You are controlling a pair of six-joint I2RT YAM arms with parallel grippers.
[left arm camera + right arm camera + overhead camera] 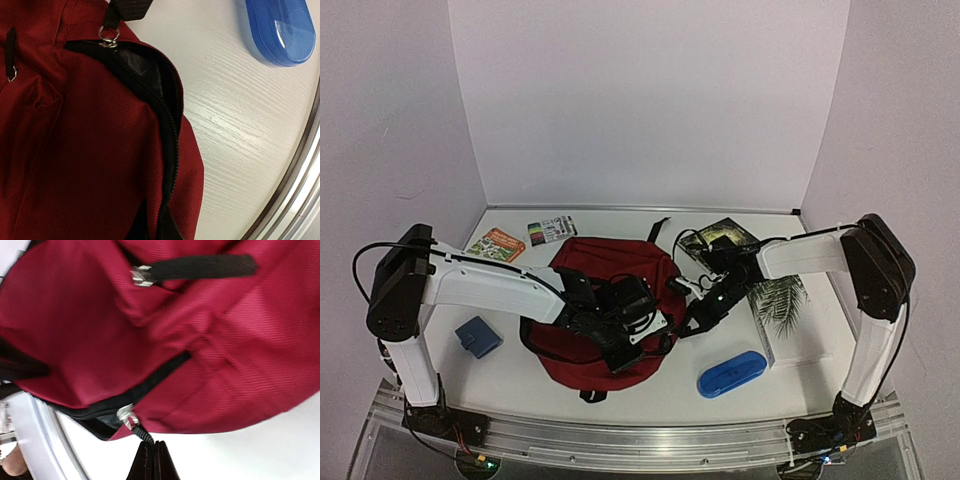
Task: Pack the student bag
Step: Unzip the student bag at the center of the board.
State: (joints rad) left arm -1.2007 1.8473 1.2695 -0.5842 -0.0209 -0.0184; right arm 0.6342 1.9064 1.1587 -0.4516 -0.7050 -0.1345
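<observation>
Aluminium rail (640, 438) edges the white table (530, 385) nearest the lens. Just beyond it a blue oblong case (731, 372) lies on the near side of the right jaws, apart from them. At mid-table, between the two arms, the dark red student bag (610, 262) lies flat, its black zip parted over grey lining. Over the bag's near end the left gripper (623, 355) is clenched; it grasps the bag's fabric. At the bag's right edge the right gripper (152, 460) is clamped on the black zip pull (129, 417). Well left of the left jaws sits a small dark blue pouch (478, 336). Beyond both jaws, past the bag, lie an orange booklet (495, 244) and a pen pack (551, 230); a palm-leaf book (782, 300) lies right of the right jaws.
</observation>
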